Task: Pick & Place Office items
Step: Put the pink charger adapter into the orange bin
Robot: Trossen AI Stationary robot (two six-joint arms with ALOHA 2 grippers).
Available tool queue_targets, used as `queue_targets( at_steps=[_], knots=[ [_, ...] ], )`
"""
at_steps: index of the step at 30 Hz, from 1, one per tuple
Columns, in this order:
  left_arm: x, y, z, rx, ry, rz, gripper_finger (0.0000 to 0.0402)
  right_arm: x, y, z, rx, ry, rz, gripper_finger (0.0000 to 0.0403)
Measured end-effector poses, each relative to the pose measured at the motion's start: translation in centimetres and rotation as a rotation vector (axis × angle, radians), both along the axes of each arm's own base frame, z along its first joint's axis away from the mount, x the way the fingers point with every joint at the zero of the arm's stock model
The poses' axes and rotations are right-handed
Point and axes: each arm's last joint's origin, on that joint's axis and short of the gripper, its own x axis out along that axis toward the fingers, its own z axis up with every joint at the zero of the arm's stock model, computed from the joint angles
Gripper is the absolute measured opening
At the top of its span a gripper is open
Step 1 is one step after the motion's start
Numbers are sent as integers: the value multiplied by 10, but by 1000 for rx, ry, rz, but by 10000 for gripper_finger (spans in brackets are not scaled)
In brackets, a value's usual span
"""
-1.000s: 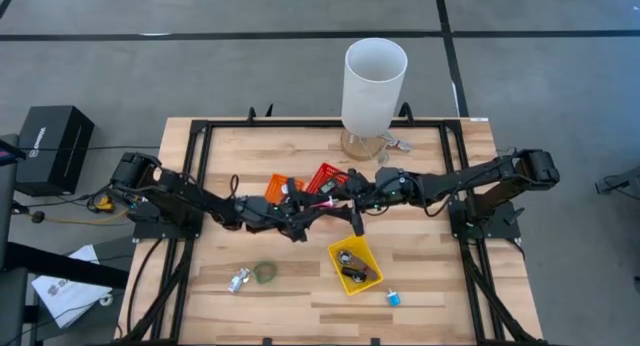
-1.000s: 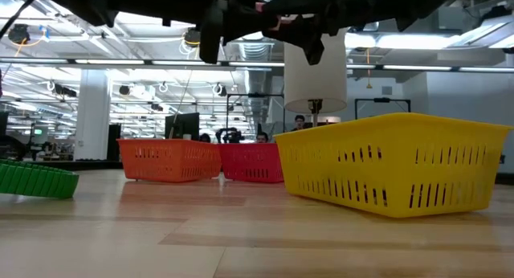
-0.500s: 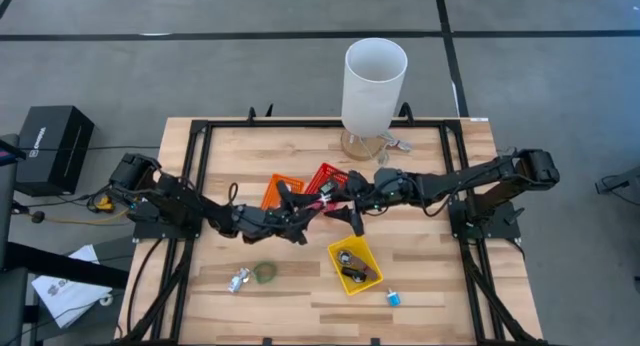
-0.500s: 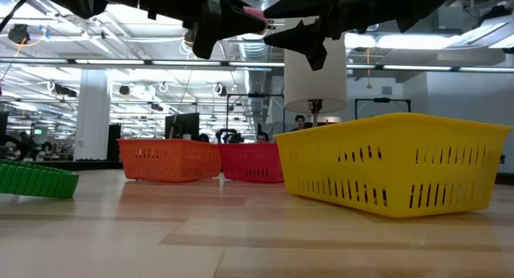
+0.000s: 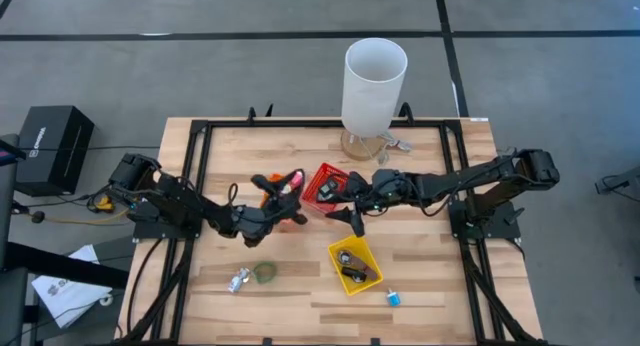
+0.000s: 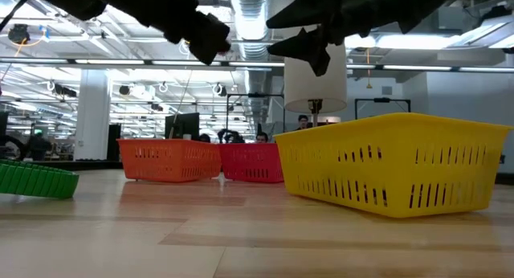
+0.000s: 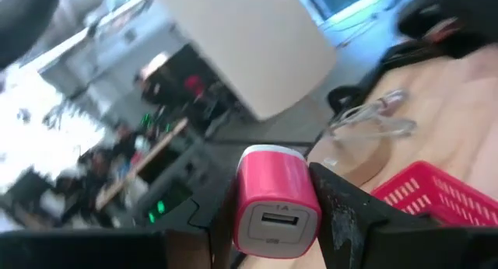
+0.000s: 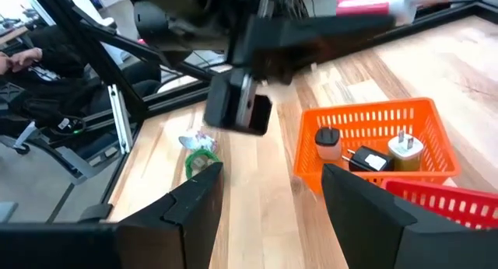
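From where I stand, the green ring (image 5: 264, 273) and silvery clip (image 5: 238, 280) lie near the table's front left, waiting. The left gripper (image 5: 285, 186) hangs above the orange basket (image 8: 372, 143), clamped on a pink charger (image 7: 276, 200), likely because other chargers already sit in that basket. Beside it the red basket (image 5: 326, 183). The right gripper (image 5: 355, 218) hovers past the red basket with nothing between its spread fingers. The yellow basket (image 5: 354, 264) sits nearer the front.

"1A" and "USB" on the pink charger, black box (image 5: 55, 146) logo unreadable
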Motion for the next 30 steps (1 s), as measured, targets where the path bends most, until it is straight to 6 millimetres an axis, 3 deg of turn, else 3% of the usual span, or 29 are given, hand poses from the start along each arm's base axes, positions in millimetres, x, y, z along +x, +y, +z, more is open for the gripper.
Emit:
queue_targets(
  at_steps=[11, 14, 18, 25, 30],
  knots=[
    [-14, 9, -23, -255, -385, 51, 132, -1, 0, -2, 47, 23, -16, 209],
    [-14, 8, -16, -316, -457, -12, 132, -1, 0, -2, 47, 24, -15, 209],
    [-18, 12, 8, -429, -550, -222, 132, -1, 0, -2, 47, 23, -16, 209],
    [-43, 43, 50, -507, -455, -542, 132, -1, 0, -2, 43, 22, -14, 209],
    [-68, 75, 52, -710, -292, -647, 132, -1, 0, -2, 40, 22, -13, 209]
  ],
)
